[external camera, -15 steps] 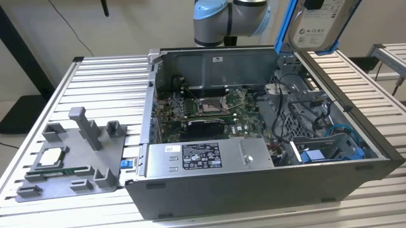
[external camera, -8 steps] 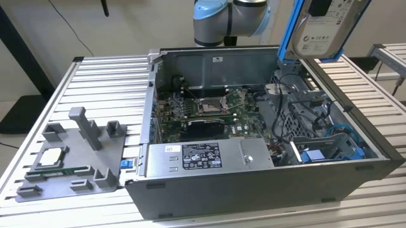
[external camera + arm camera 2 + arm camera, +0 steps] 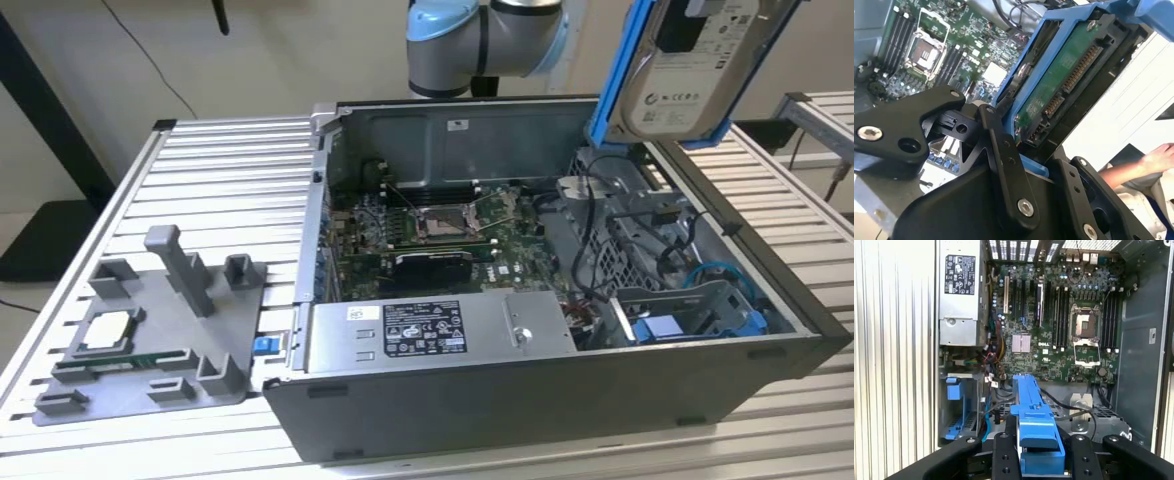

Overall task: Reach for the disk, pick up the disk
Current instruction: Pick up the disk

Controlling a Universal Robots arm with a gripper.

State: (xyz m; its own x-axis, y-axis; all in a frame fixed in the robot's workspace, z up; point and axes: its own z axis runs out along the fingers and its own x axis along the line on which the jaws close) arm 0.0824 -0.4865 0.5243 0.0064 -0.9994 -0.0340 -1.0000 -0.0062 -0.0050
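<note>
It looks like a robot lab: an open computer case [image 3: 561, 380] sits on a metal slatted table [image 3: 214, 180].

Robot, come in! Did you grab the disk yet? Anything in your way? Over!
Gripper shut on the disk. Disk up above the open computer case. Nothing blocking.

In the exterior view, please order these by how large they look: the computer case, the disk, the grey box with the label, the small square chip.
1. computer case
2. disk, lifted above the case; nearer the camera, so unsure against 3
3. grey box
4. chip
</note>
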